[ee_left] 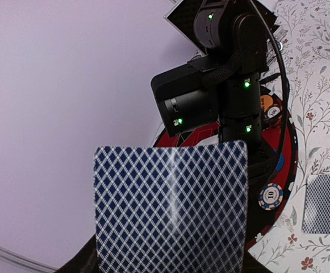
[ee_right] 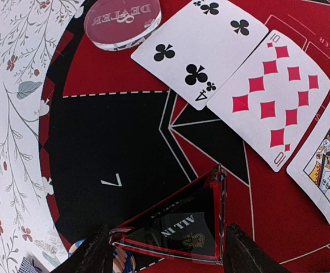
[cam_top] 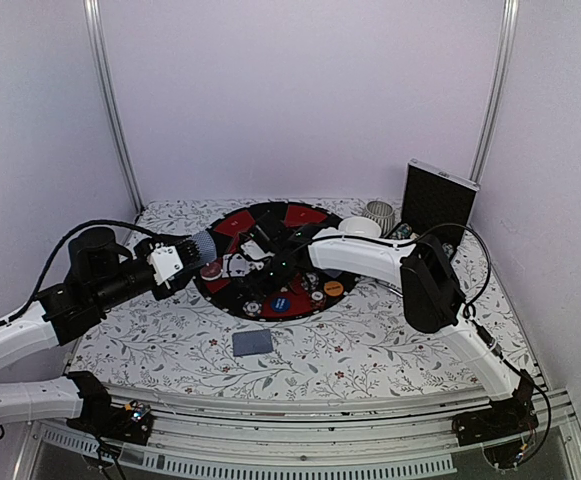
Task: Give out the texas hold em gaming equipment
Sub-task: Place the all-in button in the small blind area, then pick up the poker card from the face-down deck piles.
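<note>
Hovering over mat centre, marker is gripped by right gripper, likely for placing beside face-up cards. Card is pinched by left gripper at mat's left edge, back outward, ready for dealing.

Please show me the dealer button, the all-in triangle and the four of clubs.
Dealer button [ee_right: 122, 21]: right wrist view, clear top.
All-in triangle [ee_right: 179, 227]: right wrist view, black middle.
Four of clubs [ee_right: 201, 42]: right wrist view, white middle.
</note>
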Robot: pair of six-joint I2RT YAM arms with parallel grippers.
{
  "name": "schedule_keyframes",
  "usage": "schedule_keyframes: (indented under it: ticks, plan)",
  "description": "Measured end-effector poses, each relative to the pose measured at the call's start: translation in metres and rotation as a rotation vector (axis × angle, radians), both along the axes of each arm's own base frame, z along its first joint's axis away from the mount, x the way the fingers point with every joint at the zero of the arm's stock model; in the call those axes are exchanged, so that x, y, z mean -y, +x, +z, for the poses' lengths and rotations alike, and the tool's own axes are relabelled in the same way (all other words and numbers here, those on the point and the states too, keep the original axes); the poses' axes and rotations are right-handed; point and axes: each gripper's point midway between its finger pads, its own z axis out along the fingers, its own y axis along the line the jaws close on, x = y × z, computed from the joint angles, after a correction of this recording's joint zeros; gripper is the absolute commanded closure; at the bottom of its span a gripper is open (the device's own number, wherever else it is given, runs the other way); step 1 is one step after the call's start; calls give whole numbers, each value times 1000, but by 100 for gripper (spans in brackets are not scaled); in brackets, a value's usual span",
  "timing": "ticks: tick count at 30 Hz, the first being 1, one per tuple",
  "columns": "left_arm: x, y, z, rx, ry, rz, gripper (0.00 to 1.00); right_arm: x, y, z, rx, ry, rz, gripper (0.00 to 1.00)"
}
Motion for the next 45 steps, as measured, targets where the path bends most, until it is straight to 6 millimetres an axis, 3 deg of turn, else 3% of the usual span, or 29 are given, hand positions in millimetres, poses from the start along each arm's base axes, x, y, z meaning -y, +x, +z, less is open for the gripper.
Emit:
schedule_keyframes:
  ticks: [5,10,18,22,26,29,32,35,39,45]
  plan:
    - [0,0,0,0,-1,-3,46,0,-1,-1,-10,1,-8,22]
    - [0,0,0,-1,-1,-4,46,-1,-3,2,-17,0,-9,17]
    - [1,-1,0,0,-1,-6,46,-3,2,30,12,39,-14,9]
    - [1,-1,1,0,-2,-6,46,2,4,76,44,103,-11,6]
    - [1,-1,1,0,-2,-7,46,8,-5,157,80,261,39,5]
    - [1,-1,0,0,-2,-8,46,10,-22,231,123,440,120,6]
    - [1,-1,0,0,-2,-9,46,7,-47,292,137,627,235,8]
    - [1,-1,0,0,-2,-8,46,-3,-68,319,117,740,331,9]
    - [1,-1,1,0,-2,-9,46,-18,-88,314,48,778,400,11]
    - [1,-1,1,0,-3,-9,46,-37,-101,279,-49,753,426,11]
